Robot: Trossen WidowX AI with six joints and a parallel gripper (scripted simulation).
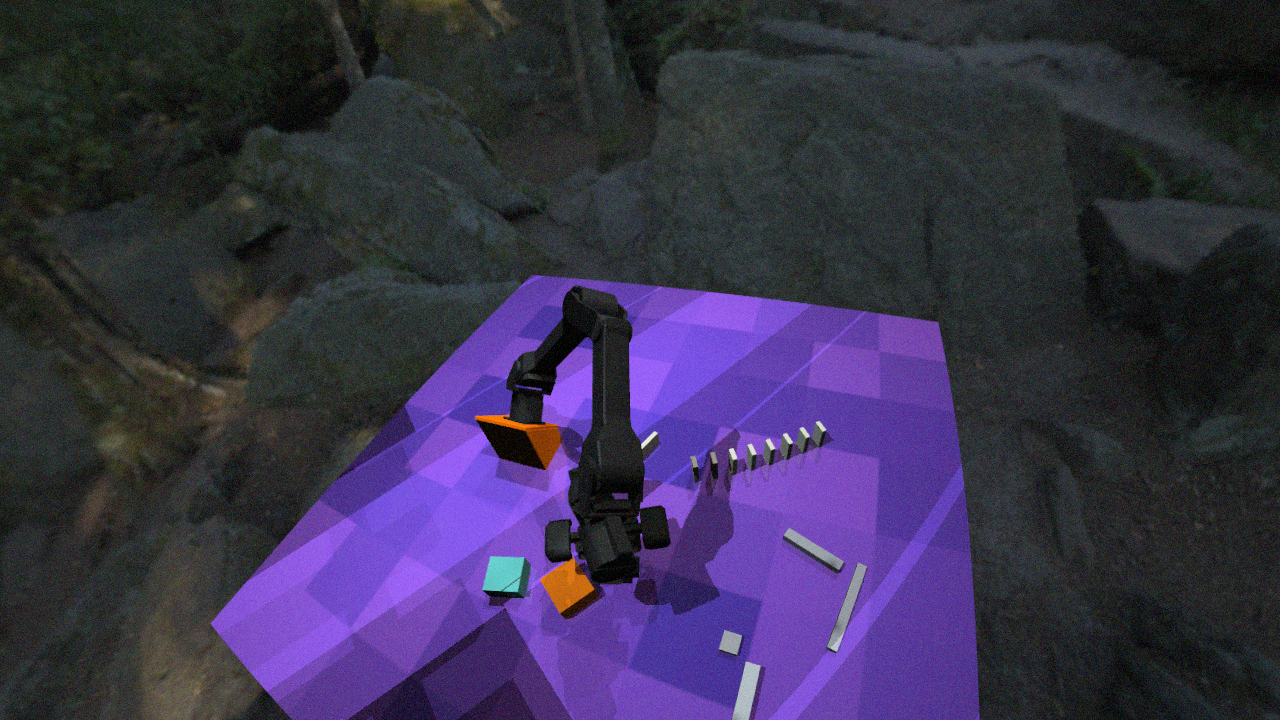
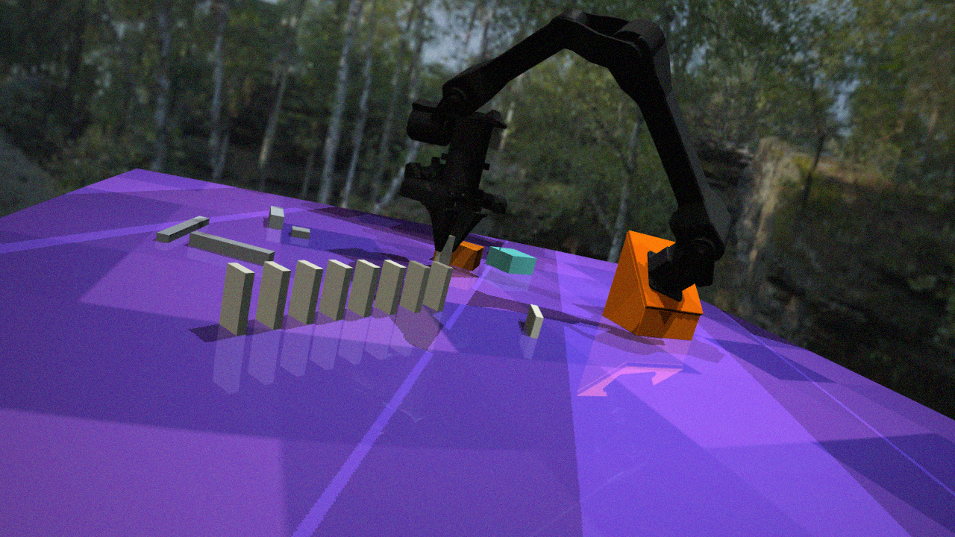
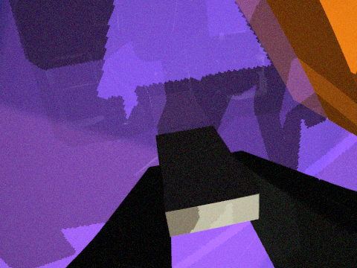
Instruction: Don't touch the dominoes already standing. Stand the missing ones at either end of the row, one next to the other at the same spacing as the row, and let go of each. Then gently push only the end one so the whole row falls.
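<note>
Several pale dominoes [image 1: 769, 453] [image 2: 333, 290] stand upright in an evenly spaced row. My gripper [image 2: 444, 249] [image 3: 196, 170] is shut on a separate domino [image 2: 449, 248] [image 3: 219, 215], beyond the row in the exterior view. That domino is roughly upright, with its pale narrow face and dark broad face showing between the fingers in the wrist view. Whether its foot touches the table is hidden. Another loose domino [image 1: 650, 441] [image 2: 534, 321] lies on its long narrow side between the row and the arm's base.
An orange block [image 1: 567, 588] [image 2: 471, 256] [image 3: 346, 26] is close beside the gripper, with a teal block [image 1: 506, 576] [image 2: 510, 261] beyond it. Grey bars [image 1: 812, 549] [image 1: 847, 607] [image 1: 747, 691] and a small grey block [image 1: 730, 642] lie farther off. The arm's base has an orange wedge [image 1: 546, 445] [image 2: 624, 287].
</note>
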